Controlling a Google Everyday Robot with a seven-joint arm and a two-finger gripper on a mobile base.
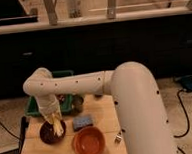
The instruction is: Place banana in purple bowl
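Note:
My gripper [53, 116] hangs at the end of the white arm, just above the left part of the wooden table. It is shut with no banana in it; its pale yellow fingers hang nearly upright. The fingers point down at the purple bowl [46, 136], a small dark round bowl at the table's left side. The gripper covers part of the bowl's inside.
A larger orange bowl [88, 142] sits at the table's front middle. A blue sponge [83, 122] lies behind it. A green bin [64, 74] and a dark can [79, 103] stand at the back. A small white object [117, 138] lies right. The table [100, 114] edge is close on the left.

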